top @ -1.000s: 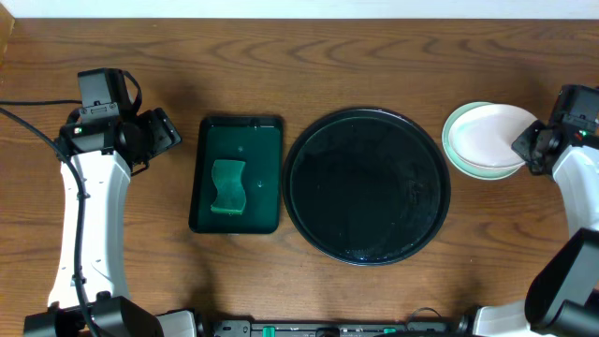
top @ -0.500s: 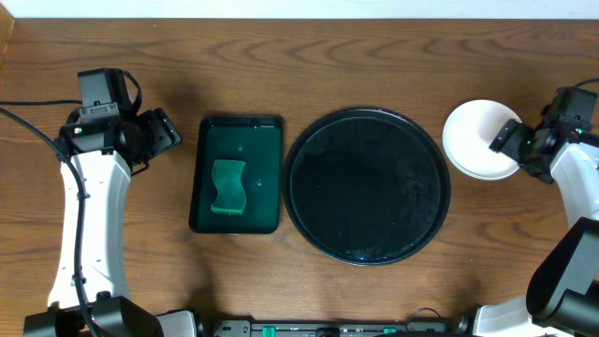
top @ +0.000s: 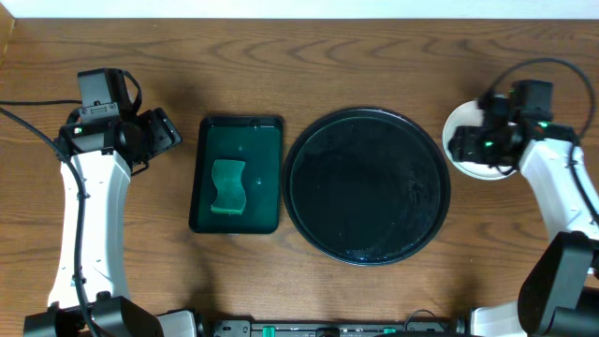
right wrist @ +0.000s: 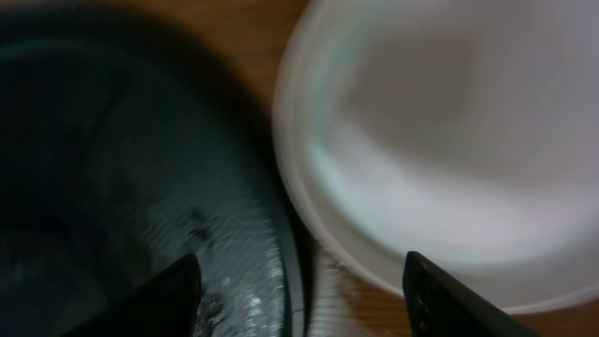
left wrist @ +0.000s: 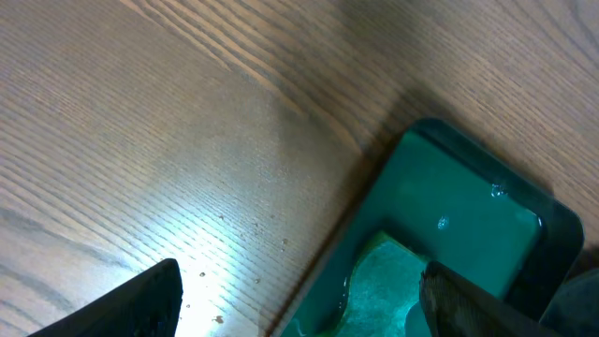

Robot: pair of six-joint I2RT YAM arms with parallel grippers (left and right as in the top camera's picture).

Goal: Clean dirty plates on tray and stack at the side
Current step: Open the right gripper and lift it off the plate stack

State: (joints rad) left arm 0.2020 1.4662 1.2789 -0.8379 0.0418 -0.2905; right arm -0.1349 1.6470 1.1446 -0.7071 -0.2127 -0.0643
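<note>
Hovering above the plates (right wrist: 440,122) beside the tray (top: 367,187), right gripper (right wrist: 304,290) spreads its jaws, grasping nothing; left gripper (left wrist: 299,304) likewise.

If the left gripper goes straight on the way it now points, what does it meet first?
Likely the bare wooden table just beside the near rim of the dark green rectangular tray, with the green sponge just beyond. The open left gripper slants downward, so it may touch the wooden table beside that rim first; depth is unclear.

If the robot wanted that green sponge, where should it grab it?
Probably from straight above, pinching the sponge across its narrow wavy sides: it lies flat in the green tray, whose raised walls block a sideways approach.
</note>
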